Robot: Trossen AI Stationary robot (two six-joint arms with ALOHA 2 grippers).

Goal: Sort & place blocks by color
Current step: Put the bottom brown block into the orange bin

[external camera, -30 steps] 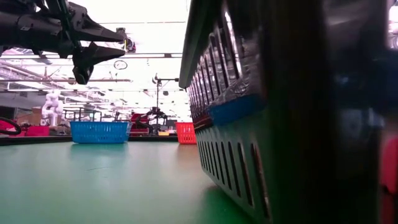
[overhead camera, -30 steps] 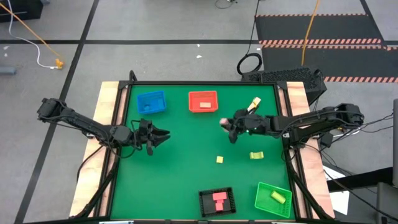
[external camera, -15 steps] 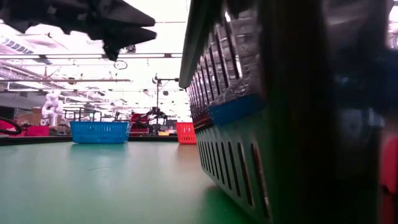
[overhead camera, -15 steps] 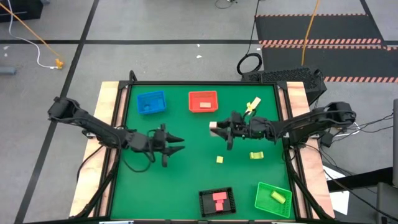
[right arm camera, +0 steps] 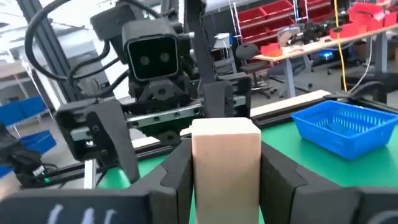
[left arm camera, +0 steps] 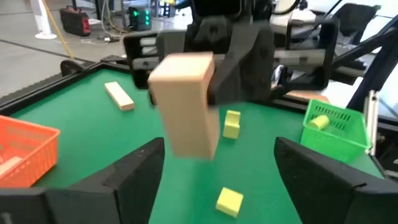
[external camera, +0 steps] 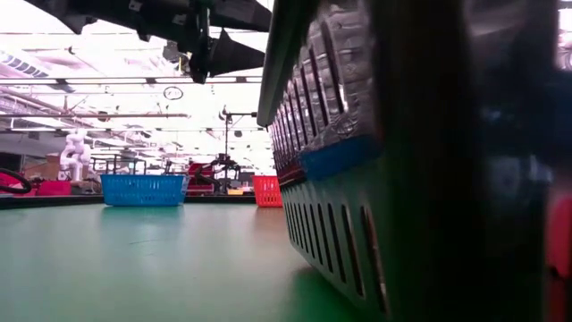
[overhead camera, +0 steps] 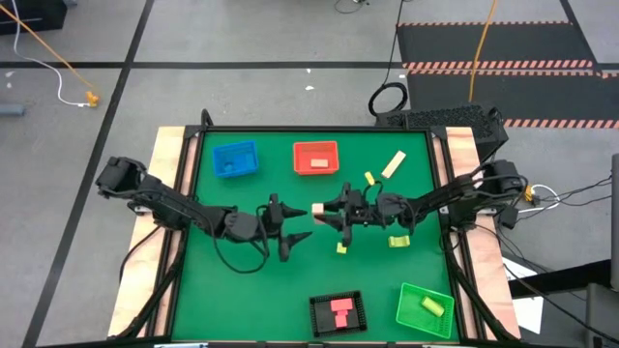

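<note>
A tan wooden block (overhead camera: 317, 209) hangs above the table's middle, with my right gripper (overhead camera: 325, 211) shut on it. My left gripper (overhead camera: 298, 230) faces it from the table's left. It is open, and its fingers (left arm camera: 134, 171) stand wide on either side just short of the block (left arm camera: 185, 102), touching nothing. On the table lie a tan bar (overhead camera: 394, 164), two yellow blocks (overhead camera: 368, 178) (overhead camera: 341, 248) and a yellow-green one (overhead camera: 398, 241). My right gripper pinches the tan block by its two opposite sides (right arm camera: 205, 165) between its two fingers (right arm camera: 179, 171). The fingers lie level and point toward the table's left. The block stands upright, lifted clear of the table, and its lower end (left arm camera: 193, 146) reaches below the fingers.
A blue tray (overhead camera: 235, 159) and a red tray (overhead camera: 316, 157) stand at the far side. A black tray (overhead camera: 338, 312) with a pink block and a green tray (overhead camera: 425, 308) with a yellow-green block stand at the near edge. The black tray fills the low view's right.
My left gripper has moved toward the table's right, up to my right gripper, and has opened. My right gripper has carried the tan block toward the table's left and a little nearer, still clear of the table. The two grippers now face each other closely.
</note>
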